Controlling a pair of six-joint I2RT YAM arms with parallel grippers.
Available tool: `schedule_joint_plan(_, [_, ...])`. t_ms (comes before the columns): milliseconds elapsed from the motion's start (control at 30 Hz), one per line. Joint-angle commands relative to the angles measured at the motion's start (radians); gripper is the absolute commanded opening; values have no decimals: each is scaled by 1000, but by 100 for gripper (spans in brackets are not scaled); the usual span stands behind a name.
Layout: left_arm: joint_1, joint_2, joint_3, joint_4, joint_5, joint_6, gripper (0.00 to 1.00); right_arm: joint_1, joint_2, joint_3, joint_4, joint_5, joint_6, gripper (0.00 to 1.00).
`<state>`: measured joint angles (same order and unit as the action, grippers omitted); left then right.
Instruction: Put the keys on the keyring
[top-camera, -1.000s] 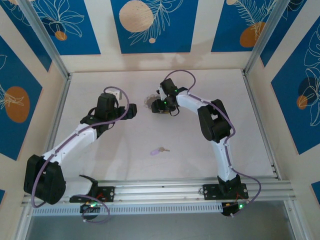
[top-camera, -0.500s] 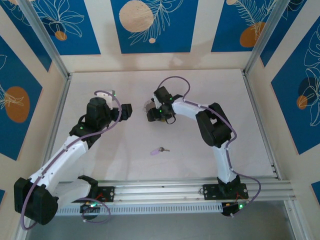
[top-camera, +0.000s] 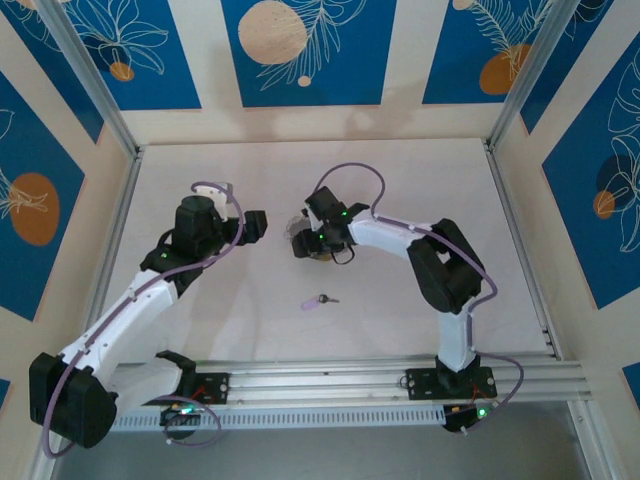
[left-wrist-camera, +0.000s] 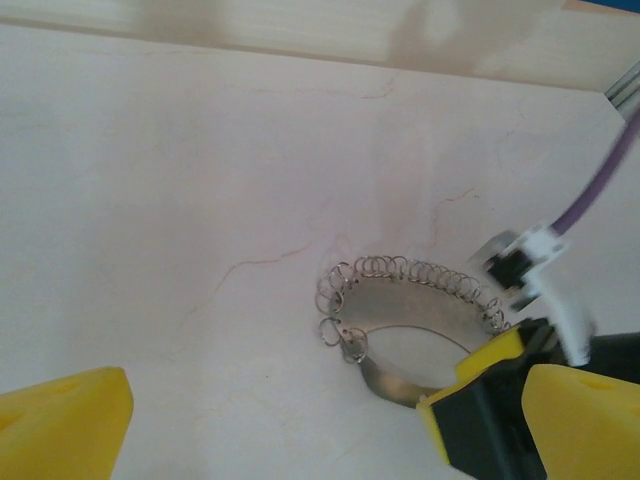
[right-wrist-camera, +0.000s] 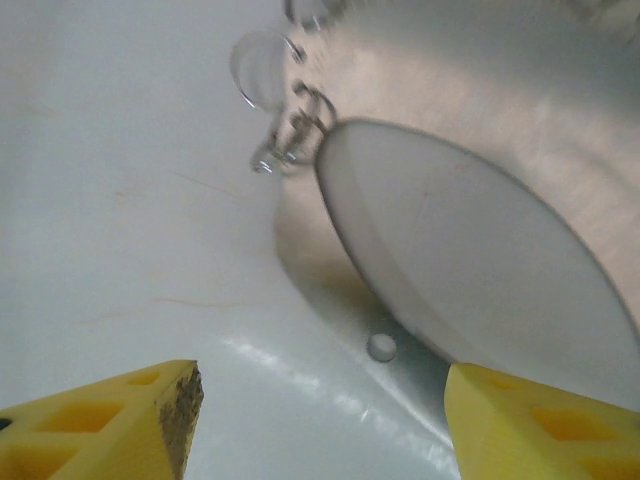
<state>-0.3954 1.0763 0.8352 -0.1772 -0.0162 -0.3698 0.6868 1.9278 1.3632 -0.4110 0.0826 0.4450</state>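
The keyring (top-camera: 299, 232), a grey metal hoop fringed with tiny silver loops, is at mid-table with my right gripper (top-camera: 306, 243) part open over it. In the right wrist view its band (right-wrist-camera: 560, 130) and loops (right-wrist-camera: 290, 140) lie beyond the yellow fingers of the right gripper (right-wrist-camera: 320, 420). In the left wrist view the keyring (left-wrist-camera: 400, 300) lies on the table, one end under the right gripper's black-and-yellow finger (left-wrist-camera: 480, 400). My left gripper (top-camera: 258, 225) is open just left of the ring, its jaws (left-wrist-camera: 320, 430) wide with nothing between them. A key, with a lilac head, lies nearer the arm bases.
Aluminium rails (top-camera: 330, 375) run along the near edge and up both sides of the white table (top-camera: 200, 320). Purple cables (top-camera: 350, 175) loop above the right wrist. Patterned blue walls close in the table on three sides.
My right gripper has moved the keyring nearer and slightly left. The left arm has changed its pose, its gripper staying open beside the ring. The key has not moved.
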Motion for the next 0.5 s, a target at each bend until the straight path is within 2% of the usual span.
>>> schedule_joint_plan(0, [-12,17,-7,-3,41,-48,100,-16,-120,-15,14,24,36,66])
schedule_joint_plan(200, [-51,39,-7,62,58,-62,100,-80,-232,-174,84,13,107,66])
schedule_joint_plan(300, [-57,72,40,37,71,-56,100,-117,-273,-284,150,-19,147,66])
schedule_joint_plan(467, [-57,128,116,-21,17,-2,100,-155,-303,-416,249,-81,197,65])
